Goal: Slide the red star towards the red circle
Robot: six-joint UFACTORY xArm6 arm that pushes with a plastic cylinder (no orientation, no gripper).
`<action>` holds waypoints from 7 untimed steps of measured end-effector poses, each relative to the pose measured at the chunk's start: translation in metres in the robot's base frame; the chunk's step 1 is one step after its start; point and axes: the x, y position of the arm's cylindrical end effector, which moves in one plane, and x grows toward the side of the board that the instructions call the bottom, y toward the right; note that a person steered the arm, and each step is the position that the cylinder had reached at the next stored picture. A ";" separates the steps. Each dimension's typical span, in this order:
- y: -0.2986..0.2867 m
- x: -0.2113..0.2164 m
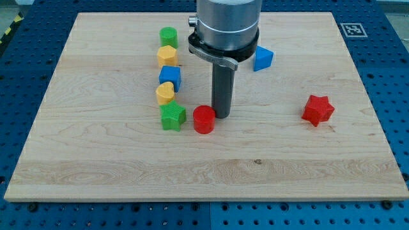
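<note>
At the view's left a column of blocks ended in the green star (172, 117), then came the red circle (204, 119) with our bare tip (223, 115) just beside it and holding nothing, so crossing rightward to the far-off red star (317, 110) we risked nudging the circle or striking the star off-centre, spinning it aside.

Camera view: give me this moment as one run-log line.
tip: beside red circle, its right | red star: far right, untouched | gap between them: open board | task: not done

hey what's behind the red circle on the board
Just behind the red circle, toward the view's top right, stands my tip. The rod hides the board directly behind it.
</note>
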 end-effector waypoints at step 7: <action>0.235 -0.028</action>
